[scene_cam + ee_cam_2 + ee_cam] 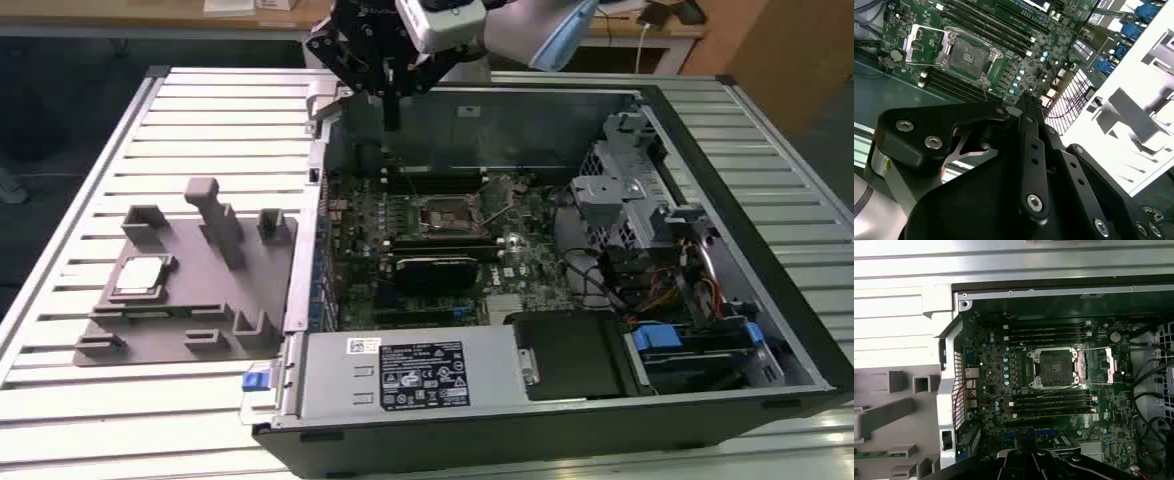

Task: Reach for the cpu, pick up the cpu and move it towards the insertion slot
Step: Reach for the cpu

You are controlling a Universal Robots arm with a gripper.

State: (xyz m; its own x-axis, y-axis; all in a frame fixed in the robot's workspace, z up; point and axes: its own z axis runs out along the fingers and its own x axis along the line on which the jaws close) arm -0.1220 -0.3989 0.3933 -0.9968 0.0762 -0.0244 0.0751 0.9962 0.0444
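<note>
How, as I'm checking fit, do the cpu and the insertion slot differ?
The cpu is silvery-white on top; the insertion slot has a dark centre in a shiny frame. The cpu lies on the grey fixture outside the case; the slot sits on the motherboard inside it. Both are square and lie flat.

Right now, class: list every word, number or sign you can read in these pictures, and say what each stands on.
No text can be read.
Black label with white print on the silver metal box: too small.
Small white sticker beside that label: blurred.
Small white sticker on the green circuit board: too small.
Silvery square cpu on the grey plastic fixture: no print can be made out.
</note>
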